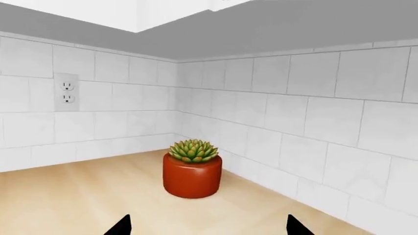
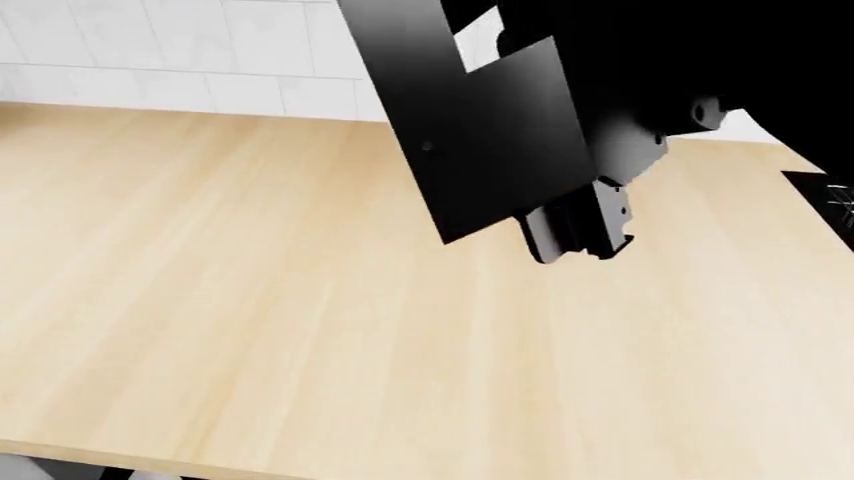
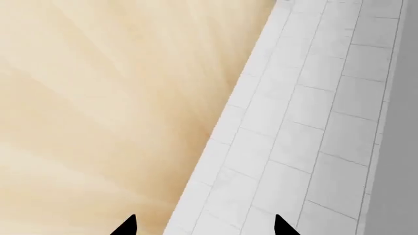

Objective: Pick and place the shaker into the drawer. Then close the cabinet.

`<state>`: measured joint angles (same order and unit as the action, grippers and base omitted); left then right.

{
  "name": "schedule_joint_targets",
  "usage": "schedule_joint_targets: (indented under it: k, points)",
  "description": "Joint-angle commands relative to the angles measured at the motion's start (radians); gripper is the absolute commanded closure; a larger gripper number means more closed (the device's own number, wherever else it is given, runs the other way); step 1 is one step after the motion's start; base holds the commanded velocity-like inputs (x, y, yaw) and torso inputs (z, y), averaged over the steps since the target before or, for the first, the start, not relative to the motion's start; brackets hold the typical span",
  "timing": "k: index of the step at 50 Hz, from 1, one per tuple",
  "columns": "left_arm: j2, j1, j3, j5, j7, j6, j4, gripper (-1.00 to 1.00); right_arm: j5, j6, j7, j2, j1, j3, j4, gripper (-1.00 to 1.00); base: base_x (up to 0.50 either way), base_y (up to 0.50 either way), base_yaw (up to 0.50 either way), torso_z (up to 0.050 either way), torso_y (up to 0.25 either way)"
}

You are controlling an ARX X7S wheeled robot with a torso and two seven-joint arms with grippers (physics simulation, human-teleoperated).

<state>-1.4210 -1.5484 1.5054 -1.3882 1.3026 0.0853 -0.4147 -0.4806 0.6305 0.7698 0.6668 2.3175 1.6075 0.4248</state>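
Observation:
The shaker and the drawer are out of view in all three views. In the left wrist view my left gripper is open, its two black fingertips wide apart over bare wooden counter with nothing between them. In the right wrist view my right gripper is open too, empty, one tip over the counter and the other over the white tiled wall. The head view shows a black arm hanging over the counter; its fingers do not show there.
A red pot with a green succulent stands in the counter's corner ahead of the left gripper, where two tiled walls meet. A wall socket sits on one of them. A dark surface shows at the counter's right edge in the head view.

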Motion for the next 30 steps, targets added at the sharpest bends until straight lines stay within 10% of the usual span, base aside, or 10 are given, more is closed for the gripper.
schedule_joint_targets:
  k: [1, 20, 30]
  points:
    - [0.002, 0.011, 0.014, -0.005, 0.016, -0.011, -0.022, -1.0, 0.072, -0.059, 0.131, 0.03, 0.018, -0.096, 0.069, -1.0, 0.0, 0.0, 0.0, 0.0, 0.0]
    - [-0.003, 0.032, 0.019, -0.002, 0.014, -0.007, -0.033, -1.0, 0.667, -0.049, -0.087, -0.175, 0.034, -0.499, -0.702, -1.0, 0.0, 0.0, 0.0, 0.0, 0.0]
    - [-0.029, 0.036, 0.019, -0.004, 0.01, -0.016, -0.051, -1.0, 1.021, -0.095, -0.221, -0.468, 0.038, -1.186, -1.556, -1.0, 0.0, 0.0, 0.0, 0.0, 0.0]
